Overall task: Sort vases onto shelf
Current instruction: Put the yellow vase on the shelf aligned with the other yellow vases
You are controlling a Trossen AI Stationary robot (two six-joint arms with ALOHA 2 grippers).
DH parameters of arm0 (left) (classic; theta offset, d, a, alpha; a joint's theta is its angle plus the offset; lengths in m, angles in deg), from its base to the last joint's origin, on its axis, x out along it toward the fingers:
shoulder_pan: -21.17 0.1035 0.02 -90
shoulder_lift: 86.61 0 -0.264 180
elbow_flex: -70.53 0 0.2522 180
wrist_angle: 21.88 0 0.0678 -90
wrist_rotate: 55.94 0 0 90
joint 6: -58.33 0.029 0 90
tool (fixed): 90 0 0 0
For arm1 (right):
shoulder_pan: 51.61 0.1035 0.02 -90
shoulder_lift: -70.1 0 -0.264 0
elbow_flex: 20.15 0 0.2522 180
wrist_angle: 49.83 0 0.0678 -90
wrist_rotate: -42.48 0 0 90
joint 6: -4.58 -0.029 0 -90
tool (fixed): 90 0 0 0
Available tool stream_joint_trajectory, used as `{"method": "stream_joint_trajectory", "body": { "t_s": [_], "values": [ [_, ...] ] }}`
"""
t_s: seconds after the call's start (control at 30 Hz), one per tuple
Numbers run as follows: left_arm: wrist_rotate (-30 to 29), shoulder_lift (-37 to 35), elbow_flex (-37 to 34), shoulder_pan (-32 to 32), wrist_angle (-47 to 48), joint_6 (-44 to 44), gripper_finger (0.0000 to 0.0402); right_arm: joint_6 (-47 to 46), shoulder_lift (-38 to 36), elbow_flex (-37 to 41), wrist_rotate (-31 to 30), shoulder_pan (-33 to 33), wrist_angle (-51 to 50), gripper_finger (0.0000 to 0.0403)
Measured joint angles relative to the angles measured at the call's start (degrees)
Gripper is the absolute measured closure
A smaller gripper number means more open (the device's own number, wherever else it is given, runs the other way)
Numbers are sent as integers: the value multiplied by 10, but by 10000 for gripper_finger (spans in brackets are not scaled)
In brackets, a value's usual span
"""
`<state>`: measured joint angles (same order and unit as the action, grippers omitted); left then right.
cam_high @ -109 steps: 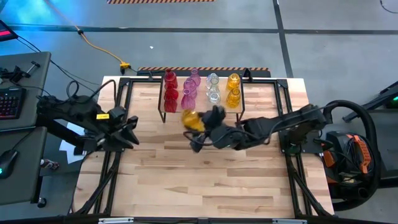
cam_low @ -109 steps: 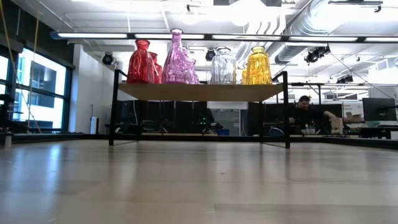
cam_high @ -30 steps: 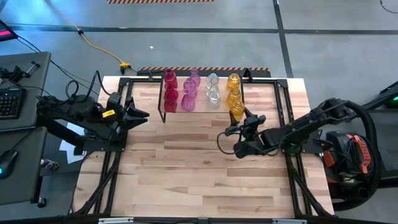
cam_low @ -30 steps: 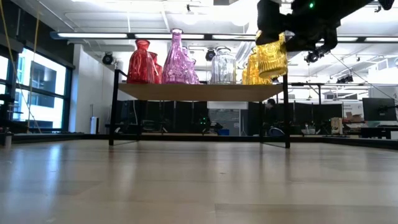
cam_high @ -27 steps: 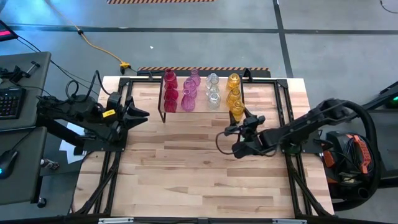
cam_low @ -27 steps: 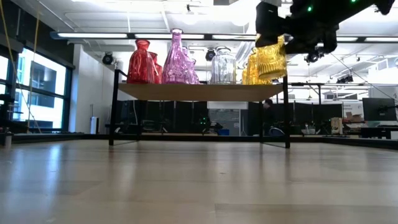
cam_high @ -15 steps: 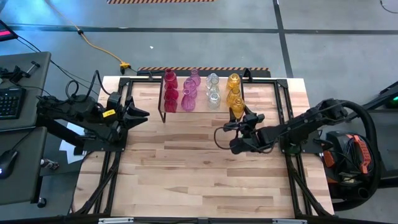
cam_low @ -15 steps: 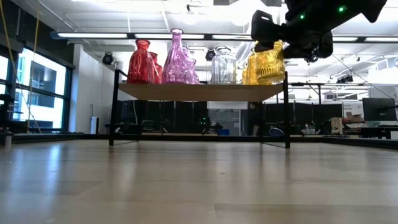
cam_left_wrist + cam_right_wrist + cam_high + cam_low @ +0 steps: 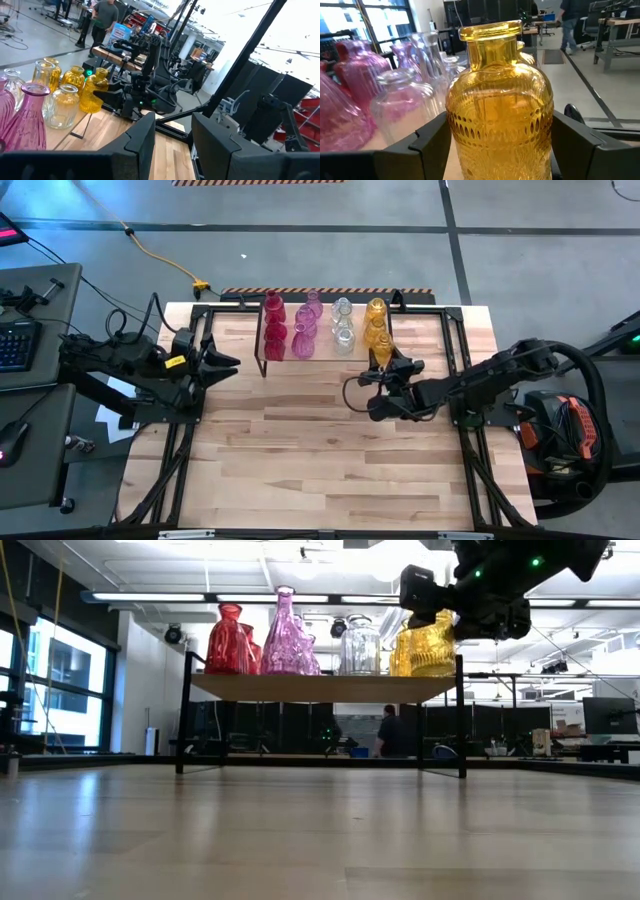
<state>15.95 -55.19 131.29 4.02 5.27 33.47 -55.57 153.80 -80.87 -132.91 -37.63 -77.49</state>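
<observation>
While the left gripper waits part-open at the surface's left edge, the right gripper clasps a yellow vase at the shelf's right front corner; red, pink, clear and yellow vases stand in rows there.

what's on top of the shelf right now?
Shelf holds rows of red, pink, clear and yellow vases. Right gripper holds the front yellow vase at its edge; vases behind are partly covered.
</observation>
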Motion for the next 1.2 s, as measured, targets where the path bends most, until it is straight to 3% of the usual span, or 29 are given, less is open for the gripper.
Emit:
{"method": "stream_joint_trajectory", "body": {
  "t_s": [0.4,0.77,1.2],
  "values": [
    [-5,0,0,0,0,0,282,1,0,0,22,-20,1,148],
    [-6,0,0,0,0,-3,282,8,31,-2,6,-21,42,148],
    [-6,0,0,0,0,-4,282,62,31,-1,25,-37,93,133]
  ]
}}
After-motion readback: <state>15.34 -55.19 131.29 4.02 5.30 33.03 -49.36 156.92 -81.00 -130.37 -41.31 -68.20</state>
